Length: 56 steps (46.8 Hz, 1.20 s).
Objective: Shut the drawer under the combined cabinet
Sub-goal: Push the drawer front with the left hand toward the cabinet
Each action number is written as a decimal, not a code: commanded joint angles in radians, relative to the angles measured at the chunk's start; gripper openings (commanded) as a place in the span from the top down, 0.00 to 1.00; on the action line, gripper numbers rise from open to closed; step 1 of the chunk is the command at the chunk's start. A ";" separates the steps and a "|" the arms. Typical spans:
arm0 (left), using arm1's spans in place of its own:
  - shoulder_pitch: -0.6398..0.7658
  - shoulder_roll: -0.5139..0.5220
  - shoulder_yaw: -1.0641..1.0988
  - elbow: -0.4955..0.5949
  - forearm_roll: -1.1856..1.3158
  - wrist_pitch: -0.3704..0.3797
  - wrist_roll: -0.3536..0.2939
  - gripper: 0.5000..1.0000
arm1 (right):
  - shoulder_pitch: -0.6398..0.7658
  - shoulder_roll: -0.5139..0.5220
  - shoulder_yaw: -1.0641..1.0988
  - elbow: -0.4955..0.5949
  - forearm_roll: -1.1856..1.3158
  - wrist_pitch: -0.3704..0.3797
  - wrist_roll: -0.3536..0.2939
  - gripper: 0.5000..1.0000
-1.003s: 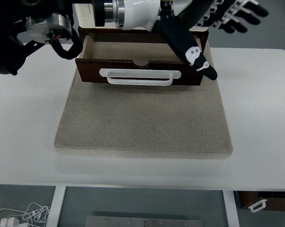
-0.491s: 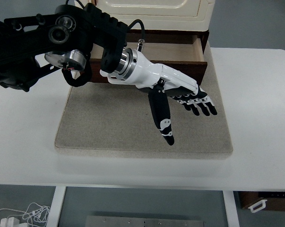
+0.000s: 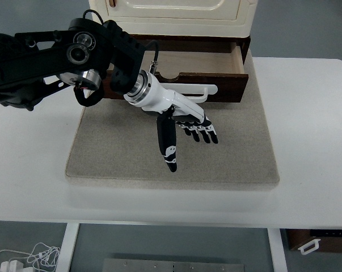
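A dark wooden drawer (image 3: 216, 84) stands pulled out from under the cream cabinet (image 3: 171, 10) at the back. Its white handle (image 3: 202, 89) runs along the front, partly hidden by my arm. My left hand (image 3: 185, 127) hangs over the beige mat (image 3: 233, 153) just in front of the drawer, open, with the black fingers (image 3: 205, 131) spread and the thumb (image 3: 168, 146) pointing toward me. It holds nothing and is apart from the drawer front. My black left arm (image 3: 51, 59) comes in from the upper left.
The mat lies on a white table (image 3: 312, 130). A brown box with a white handle (image 3: 315, 241) sits on the floor at the lower right. White cables (image 3: 23, 258) lie on the floor at the lower left.
My left hand swung from over the drawer down toward me, then drew back leftward and closer to the drawer front. My arm moved out of the way, showing the cabinet. The drawer stays out.
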State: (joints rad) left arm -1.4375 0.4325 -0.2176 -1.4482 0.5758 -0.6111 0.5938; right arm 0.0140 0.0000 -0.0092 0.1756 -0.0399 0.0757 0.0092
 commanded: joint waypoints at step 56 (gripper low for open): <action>-0.011 -0.034 0.001 0.233 0.116 0.000 0.003 0.00 | 0.001 0.000 0.000 -0.001 0.000 0.001 0.000 0.10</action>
State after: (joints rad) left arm -1.4494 0.4069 -0.2157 -1.2264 0.6889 -0.6107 0.5975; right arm 0.0147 0.0000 -0.0093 0.1750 -0.0399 0.0758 0.0091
